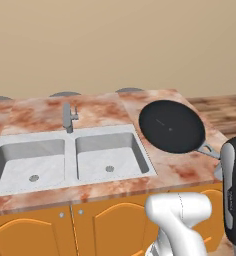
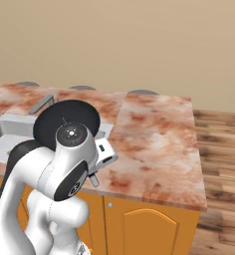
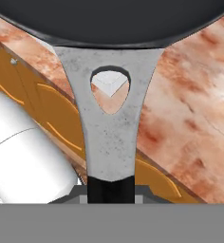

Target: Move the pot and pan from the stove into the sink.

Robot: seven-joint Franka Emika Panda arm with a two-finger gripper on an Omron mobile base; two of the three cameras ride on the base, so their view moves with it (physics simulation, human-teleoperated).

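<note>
The black frying pan (image 1: 172, 126) hangs tilted over the marble counter just right of the sink (image 1: 72, 134). Its grey handle (image 3: 109, 137) runs down into my gripper (image 3: 110, 189), which is shut on the handle's end. In the right base view the pan (image 2: 64, 119) shows behind my arm, overlapping the sink's right basin (image 2: 5, 130). The sink has two whitish basins and an angular grey faucet (image 1: 68, 116) at the back. The pot and the stove are out of view.
Orange cabinet doors (image 1: 110, 222) run below the counter's front edge. A bare stretch of marble counter (image 2: 154, 144) lies to the right, with wooden floor (image 2: 221, 164) beyond its end. Grey round stool tops (image 1: 65, 93) peek over the far edge.
</note>
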